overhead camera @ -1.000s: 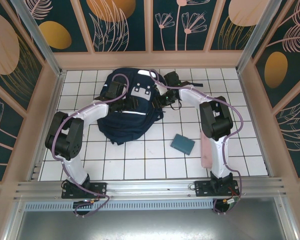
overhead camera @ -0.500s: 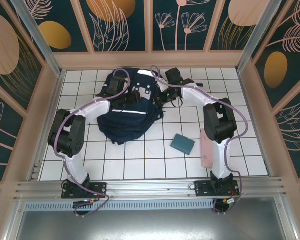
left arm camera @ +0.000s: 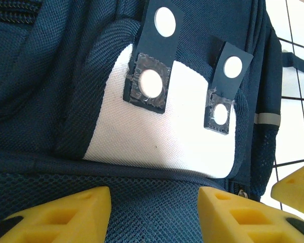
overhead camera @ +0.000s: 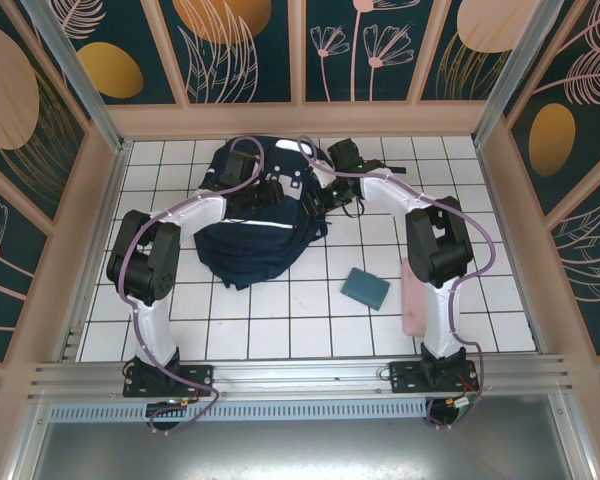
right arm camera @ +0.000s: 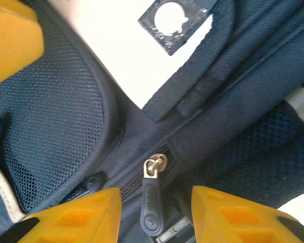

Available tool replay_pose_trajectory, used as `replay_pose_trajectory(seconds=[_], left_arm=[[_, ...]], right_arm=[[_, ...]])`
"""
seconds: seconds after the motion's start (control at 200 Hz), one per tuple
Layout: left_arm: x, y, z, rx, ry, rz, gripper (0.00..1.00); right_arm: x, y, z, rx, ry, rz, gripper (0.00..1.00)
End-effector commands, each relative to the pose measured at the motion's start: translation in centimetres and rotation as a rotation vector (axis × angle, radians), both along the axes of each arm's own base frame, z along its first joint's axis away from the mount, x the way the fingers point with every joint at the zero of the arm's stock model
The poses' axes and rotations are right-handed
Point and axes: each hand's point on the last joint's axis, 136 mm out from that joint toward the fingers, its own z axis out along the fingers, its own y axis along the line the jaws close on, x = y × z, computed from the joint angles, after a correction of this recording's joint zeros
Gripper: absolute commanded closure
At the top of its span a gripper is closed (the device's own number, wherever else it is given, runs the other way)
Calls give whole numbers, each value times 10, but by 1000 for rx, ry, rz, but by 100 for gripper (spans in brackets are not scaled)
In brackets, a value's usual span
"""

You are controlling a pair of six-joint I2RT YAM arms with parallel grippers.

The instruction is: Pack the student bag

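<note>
student bag (overhead camera: 255, 240): big navy backpack slumped on the far middle of the white tiled counter (overhead camera: 280, 320), with both arms reaching in over its top end

left pincer (left arm camera: 152, 212): released. The yellow fingers stand apart over navy mesh, and the fabric looks flat between them, nothing pinched

right pincer (right arm camera: 154, 212): also released. The fingers are spread to either side of a zipper pull (right arm camera: 151, 200) and neither one touches it

overhead view: this is where you get the layout. The two pincers are close together at the bag's upper part, a flat teal book (overhead camera: 365, 288) sits on the tiles well apart from the bag toward the near right, and a long pink item (overhead camera: 412, 300) lies just beside the right arm, can't tell what it is

left wrist view: close-up of the bag's white patch (left arm camera: 157, 136) with two dark tabs (left arm camera: 154, 50) hanging over it, each with white round dots. A yellow fingertip of the other pincer pokes in at the right edge

right wrist view: fine detail of the metal slider (right arm camera: 155, 164) where the mesh pocket meets a strap, with the dark pull hanging below it
</note>
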Motion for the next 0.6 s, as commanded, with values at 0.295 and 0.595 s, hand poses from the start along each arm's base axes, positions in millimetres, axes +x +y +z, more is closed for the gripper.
replay_pose_trajectory(seconds=[0.295,0.595], left_arm=[[4,12,-23,69,55,55,51],[5,14,-26,77,63,60,51]], right_arm=[[-5,-1,-20,-106,10,29,68],[-5,-3,-28,-139,12,29,83]])
